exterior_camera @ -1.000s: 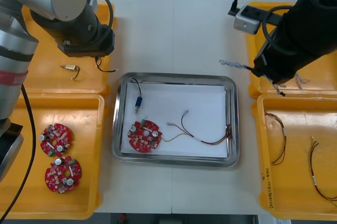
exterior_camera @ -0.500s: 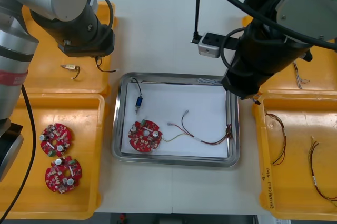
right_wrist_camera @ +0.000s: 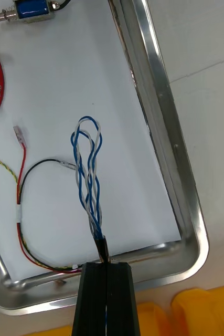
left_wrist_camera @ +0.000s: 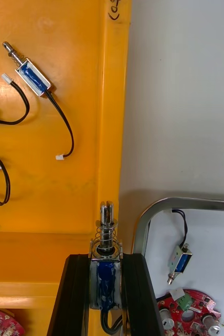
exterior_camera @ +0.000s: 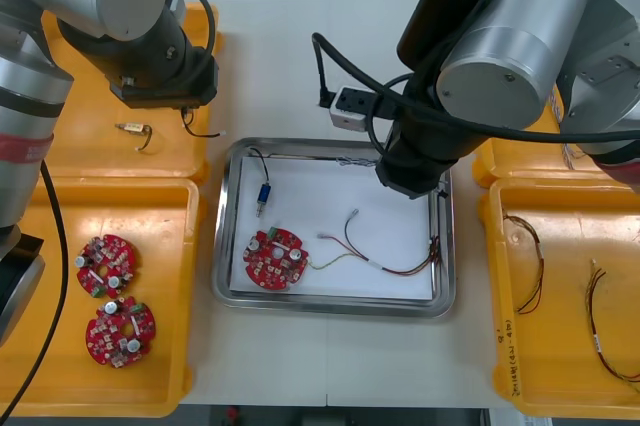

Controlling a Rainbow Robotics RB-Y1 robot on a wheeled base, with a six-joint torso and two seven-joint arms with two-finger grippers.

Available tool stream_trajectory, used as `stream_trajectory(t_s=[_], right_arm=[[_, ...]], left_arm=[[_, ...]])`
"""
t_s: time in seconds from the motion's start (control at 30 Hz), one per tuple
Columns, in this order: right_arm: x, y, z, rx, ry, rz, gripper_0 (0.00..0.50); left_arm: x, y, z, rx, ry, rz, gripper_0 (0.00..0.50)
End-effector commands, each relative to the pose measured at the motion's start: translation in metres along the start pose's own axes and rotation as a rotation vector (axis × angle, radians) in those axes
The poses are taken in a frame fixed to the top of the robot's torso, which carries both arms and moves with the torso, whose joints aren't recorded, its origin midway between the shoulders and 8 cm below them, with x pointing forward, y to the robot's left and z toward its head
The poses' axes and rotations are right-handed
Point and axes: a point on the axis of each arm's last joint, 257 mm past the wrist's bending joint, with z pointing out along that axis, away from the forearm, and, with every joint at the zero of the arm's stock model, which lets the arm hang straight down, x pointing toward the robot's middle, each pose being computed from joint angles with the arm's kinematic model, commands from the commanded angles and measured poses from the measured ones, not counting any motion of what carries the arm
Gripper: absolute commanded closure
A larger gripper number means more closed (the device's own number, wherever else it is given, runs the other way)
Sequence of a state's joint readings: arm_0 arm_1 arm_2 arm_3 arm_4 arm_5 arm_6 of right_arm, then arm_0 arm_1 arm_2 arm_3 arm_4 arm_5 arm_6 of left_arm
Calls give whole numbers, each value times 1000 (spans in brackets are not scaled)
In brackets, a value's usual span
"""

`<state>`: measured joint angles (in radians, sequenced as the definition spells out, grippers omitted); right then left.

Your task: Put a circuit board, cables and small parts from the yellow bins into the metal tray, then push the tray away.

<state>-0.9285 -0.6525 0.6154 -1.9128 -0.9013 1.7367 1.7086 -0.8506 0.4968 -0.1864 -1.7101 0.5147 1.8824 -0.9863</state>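
My right gripper is shut on a twisted blue and white cable, which hangs over the white inside of the metal tray near its right rim. In the front view the right arm covers the tray's far right corner. In the tray lie a red circuit board, a small metal part with a black lead, and a red and yellow cable. My left gripper is shut on a small metal part with a blue body, above the rim of the far left yellow bin.
Two more circuit boards lie in the near left bin. A loose small part lies in the far left bin, others near it. Cables lie in the near right bin.
My right arm has swung left from the far right bin to above the tray, carrying the blue and white cable. The left arm has stayed where it was.
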Motion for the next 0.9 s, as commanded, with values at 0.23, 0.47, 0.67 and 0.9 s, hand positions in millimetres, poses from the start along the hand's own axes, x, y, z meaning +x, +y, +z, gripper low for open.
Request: stream_trajectory(t_s=[0.23, 0.47, 0.67, 0.9], right_arm=[[-30, -17, 23, 56, -59, -179, 500], [-24, -9, 46, 80, -23, -254, 500], [-21, -1, 62, 103, -2, -316, 500], [-19, -1, 72, 144, 18, -373, 500]], left_arm=[[2, -12, -5, 20, -14, 1, 497], [2, -12, -5, 20, -14, 1, 496], [2, -12, -5, 20, -14, 1, 496], [2, -12, -5, 20, -14, 1, 495]])
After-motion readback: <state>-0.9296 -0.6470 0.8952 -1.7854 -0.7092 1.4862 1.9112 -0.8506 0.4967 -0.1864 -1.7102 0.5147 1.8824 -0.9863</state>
